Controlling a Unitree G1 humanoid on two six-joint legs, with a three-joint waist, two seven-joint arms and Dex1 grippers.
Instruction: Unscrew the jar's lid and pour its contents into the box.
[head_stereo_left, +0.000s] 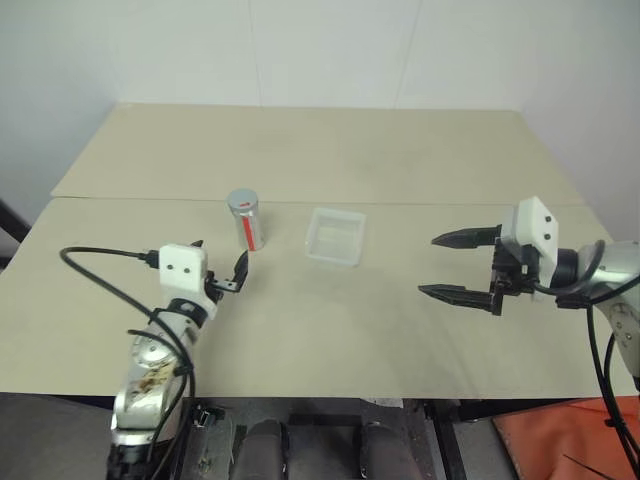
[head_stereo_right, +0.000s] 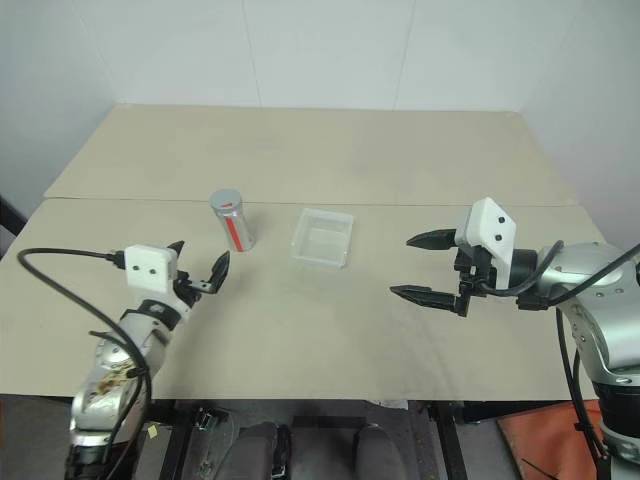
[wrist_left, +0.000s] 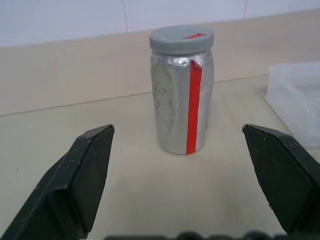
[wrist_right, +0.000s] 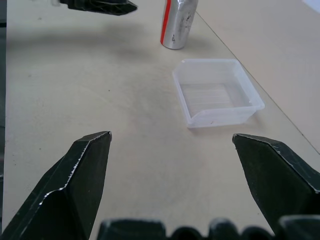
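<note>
Lining my left gripper (head_stereo_left: 222, 268) up on the jar (head_stereo_left: 246, 221)

Jaws spread wide, jar upright with lid (wrist_left: 181, 39) on — I'd centre, clamp the body low; right gripper (head_stereo_left: 458, 264), also spread, takes the cap.

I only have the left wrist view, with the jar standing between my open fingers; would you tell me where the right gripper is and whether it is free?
Observer: The right gripper hangs open above the table, right of the box, holding nothing.
Operator: Thank you. I see only a corner of the box; is there anything in it?
Observer: In the right wrist view the box looks empty.
Operator: And is my left gripper touching the jar?
Observer: No. From the head camera the left gripper is short of the jar, with a gap of table between them. The lid is on.
</note>
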